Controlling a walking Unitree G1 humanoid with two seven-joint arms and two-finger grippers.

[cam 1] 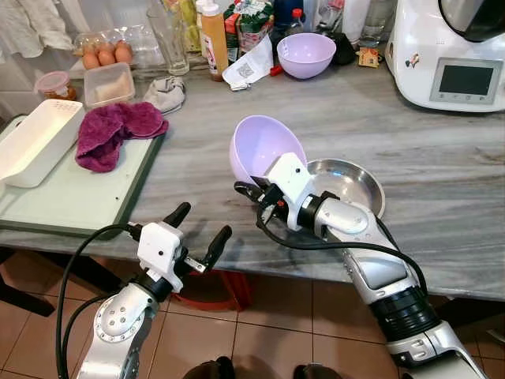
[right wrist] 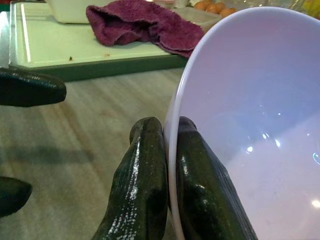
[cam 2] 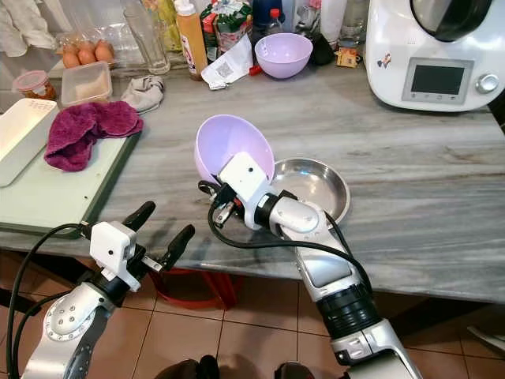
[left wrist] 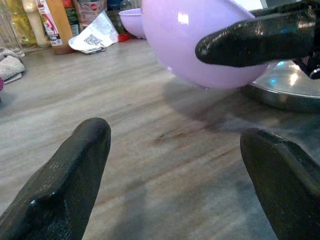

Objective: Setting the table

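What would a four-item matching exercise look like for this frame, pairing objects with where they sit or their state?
Things:
1. lilac bowl
2. metal pan
3. purple towel
4. left hand

Places or states:
A. lying on the green tray
B. open, at the counter's near edge
C. tilted, rim pinched by the right hand
D. flat on the counter beside the right forearm

Pairs: 1-C, 2-D, 3-A, 4-B

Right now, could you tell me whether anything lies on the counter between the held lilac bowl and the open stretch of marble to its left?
Nothing visible does. The right end effector pinches the lilac bowl by its rim, tilted above the counter. The grey surface left of it is bare up to the green board. The steel pan sits on the other side.
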